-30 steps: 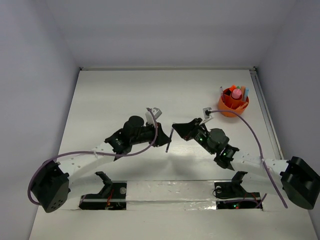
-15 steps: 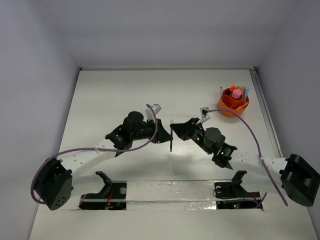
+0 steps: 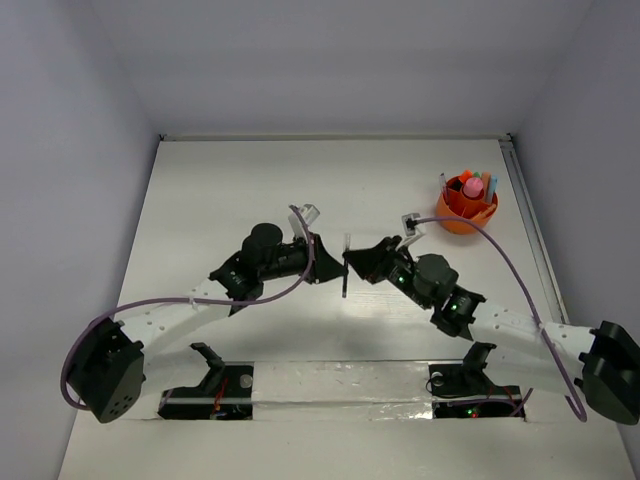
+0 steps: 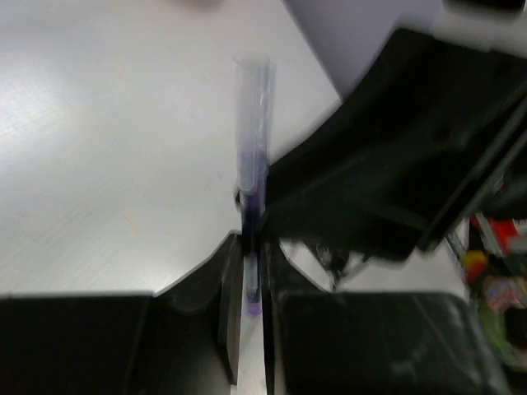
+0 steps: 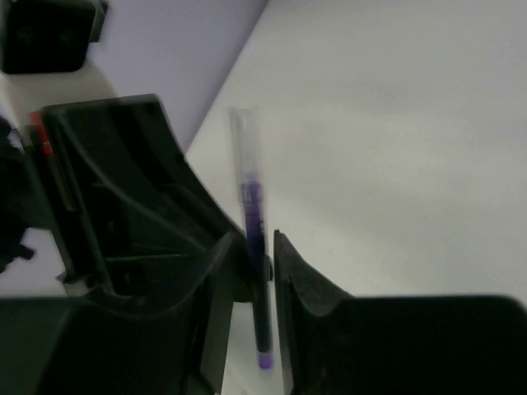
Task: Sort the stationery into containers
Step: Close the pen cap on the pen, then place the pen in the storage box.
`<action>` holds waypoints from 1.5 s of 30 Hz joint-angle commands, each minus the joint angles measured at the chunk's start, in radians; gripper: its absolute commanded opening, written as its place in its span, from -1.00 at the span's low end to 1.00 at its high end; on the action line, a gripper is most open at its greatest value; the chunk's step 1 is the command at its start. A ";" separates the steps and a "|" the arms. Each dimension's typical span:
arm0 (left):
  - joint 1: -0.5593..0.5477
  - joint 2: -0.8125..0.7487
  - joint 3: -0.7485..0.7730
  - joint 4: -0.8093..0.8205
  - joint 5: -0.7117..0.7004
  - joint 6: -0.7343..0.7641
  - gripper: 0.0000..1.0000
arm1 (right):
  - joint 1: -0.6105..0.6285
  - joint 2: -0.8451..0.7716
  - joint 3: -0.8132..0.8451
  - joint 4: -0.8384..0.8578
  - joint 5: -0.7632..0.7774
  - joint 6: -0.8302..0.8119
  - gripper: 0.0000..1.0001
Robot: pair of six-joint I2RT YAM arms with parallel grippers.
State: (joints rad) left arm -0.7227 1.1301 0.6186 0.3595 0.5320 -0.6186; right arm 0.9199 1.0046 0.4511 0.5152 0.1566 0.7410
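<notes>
Both hands have moved only a little since a second ago, and the pen (image 3: 345, 270) between them, tilted then, now stands nearly straight.

From above, the left hand (image 3: 334, 270) and the right hand (image 3: 353, 262) meet tip to tip over the middle of the white worktop (image 3: 230, 180), with the thin dark pen between them. The orange cup (image 3: 452, 222) sits well apart at the far right, with pink, orange and light blue stationery (image 3: 473, 186) standing in it.

On the left wrist camera, the left hand (image 4: 249, 247) is closed on the pen (image 4: 251, 148): its two fingers pinch the lower part, and the purple barrel and clear cap stick out beyond the tips. The black bulk of the right hand crowds in from the right, touching or just beside the pen.

On the right wrist camera, the pen (image 5: 251, 189) runs between the fingers of the right hand (image 5: 257, 247), which stand narrowly parted on either side of it. The picture is too blurred to tell whether they press it. The left hand fills the left side, right against the pen.
</notes>
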 commanded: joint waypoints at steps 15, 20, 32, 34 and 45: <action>0.077 -0.070 -0.086 0.467 -0.147 0.022 -1.00 | 0.001 -0.250 0.148 -0.625 -0.322 -0.225 0.12; 0.077 -0.104 -0.118 0.446 -0.072 0.048 -1.00 | -0.130 -0.196 0.307 -0.641 -0.415 -0.353 0.32; 0.037 -0.122 -0.148 0.492 0.057 0.059 -1.00 | -0.194 0.064 0.505 -0.544 -0.607 -0.390 0.43; 0.037 -0.119 -0.142 0.493 0.060 0.059 -1.00 | -0.194 0.081 0.508 -0.526 -0.624 -0.384 0.38; 0.009 -0.082 -0.128 0.501 0.072 0.069 -1.00 | -0.194 0.126 0.468 -0.426 -0.612 -0.350 -0.10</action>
State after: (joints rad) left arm -0.6968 1.0500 0.4641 0.7879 0.5621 -0.5716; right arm 0.7273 1.1244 0.9043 -0.0181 -0.4614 0.3813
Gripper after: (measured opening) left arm 0.055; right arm 0.476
